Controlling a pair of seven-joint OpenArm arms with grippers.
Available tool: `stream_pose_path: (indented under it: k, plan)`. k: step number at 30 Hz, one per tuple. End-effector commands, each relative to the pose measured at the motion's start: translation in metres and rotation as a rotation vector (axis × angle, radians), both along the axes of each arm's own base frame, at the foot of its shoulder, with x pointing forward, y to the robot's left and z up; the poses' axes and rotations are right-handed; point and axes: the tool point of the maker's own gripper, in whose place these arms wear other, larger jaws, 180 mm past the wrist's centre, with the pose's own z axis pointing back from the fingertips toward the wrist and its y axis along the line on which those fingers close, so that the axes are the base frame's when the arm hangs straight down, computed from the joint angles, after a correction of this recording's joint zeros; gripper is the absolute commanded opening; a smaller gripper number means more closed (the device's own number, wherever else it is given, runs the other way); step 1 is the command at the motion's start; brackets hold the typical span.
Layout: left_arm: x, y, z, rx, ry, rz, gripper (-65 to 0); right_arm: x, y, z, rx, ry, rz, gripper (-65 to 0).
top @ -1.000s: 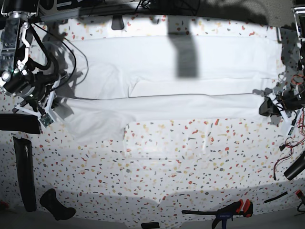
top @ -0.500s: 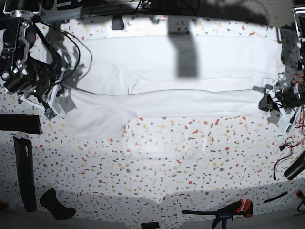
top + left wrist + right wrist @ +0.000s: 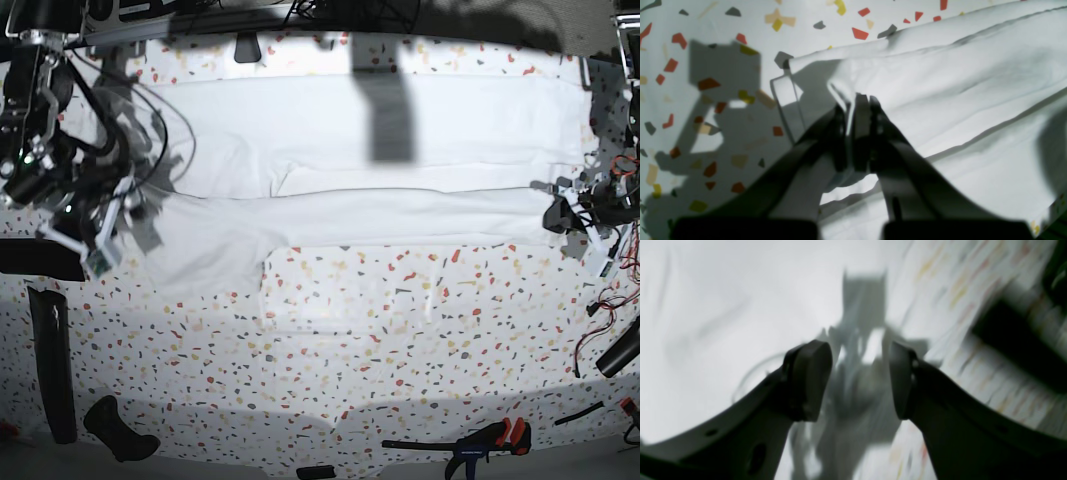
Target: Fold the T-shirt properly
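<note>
1. No writing, label, brand mark or number is readable in any view.
2. The T-shirt (image 3: 380, 150) is plain white cloth with no print.
3. The speckled table (image 3: 350, 340) shows only red, yellow and grey flecks, none forming letters.

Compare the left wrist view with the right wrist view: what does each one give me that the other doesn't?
Only the left wrist view shows a grip: the left gripper is shut on a bunched edge of the T-shirt, with sharp folds and seams visible.

Only the right wrist view shows the right gripper open, nothing between its fingers, over heavily blurred cloth; a dark object at the right edge is too smeared to identify.

Both show white T-shirt fabric, the speckled table and the gripper's own shadow.
</note>
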Motion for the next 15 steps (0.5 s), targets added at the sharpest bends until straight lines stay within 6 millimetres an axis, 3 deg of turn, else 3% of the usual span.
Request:
stream_pose_path:
  k: [1,3,5,10,15]
  plan:
    - [0.011,0.007,0.017,0.012,-0.050,-0.001,-65.0,0.020,-0.004,0.031,0.007,-0.105,-0.018,-33.6]
    - [0.011,0.007,0.017,0.012,-0.050,-0.001,-65.0,0.039,-0.016,0.044,0.020,-0.128,-0.105,-33.6]
    - [0.011,0.007,0.017,0.012,-0.050,0.000,-65.0,0.059,-0.026,0.044,0.059,-0.122,-0.170,-33.6]
    - [0.011,0.007,0.017,0.011,-0.051,0.000,-55.4,0.108,-0.044,0.030,0.201,-0.026,-0.274,-33.6]
    - [0.011,0.007,0.017,0.012,-0.051,0.000,-54.9,0.140,-0.058,0.016,0.321,0.096,-0.351,-33.6]
